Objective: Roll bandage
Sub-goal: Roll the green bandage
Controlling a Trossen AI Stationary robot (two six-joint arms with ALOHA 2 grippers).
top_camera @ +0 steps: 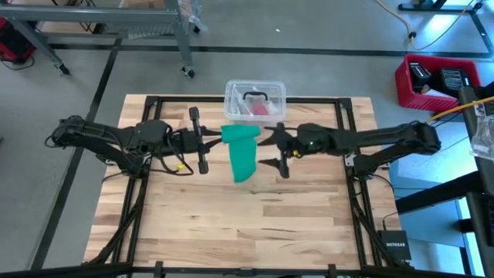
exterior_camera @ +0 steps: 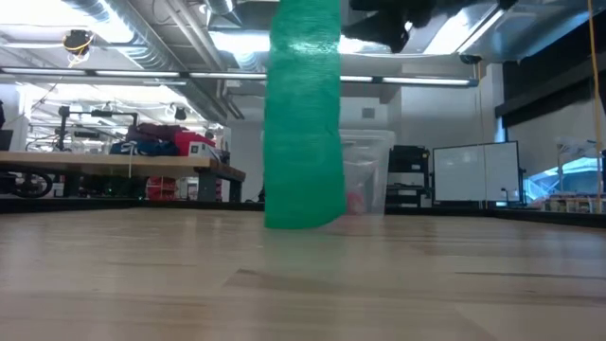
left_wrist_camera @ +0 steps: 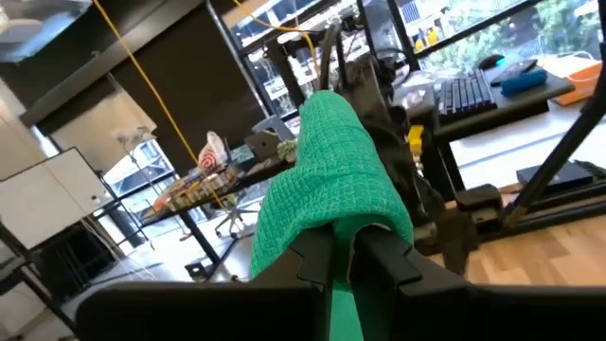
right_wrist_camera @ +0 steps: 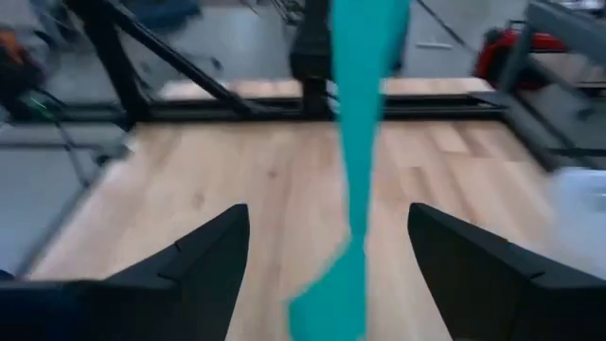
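Bandage (top_camera: 244, 154) hangs as a teal strip from the left hand (top_camera: 218, 140), upper end draped over the closed fingers (left_wrist_camera: 317, 256), which pinch the fabric. Low view: strip drops straight down, bottom end at or just above the worktop (top_camera: 255, 224), can't tell if it touches. Right hand (top_camera: 272, 151) sits just beside the strip on its other side, fingers (right_wrist_camera: 199, 256) spread wide, holding nothing; in its wrist view the strip hangs between the fingers but farther off, no contact. Clear plastic tub (top_camera: 255, 100) with a pink-red item inside stands behind the bandage at the far worktop edge
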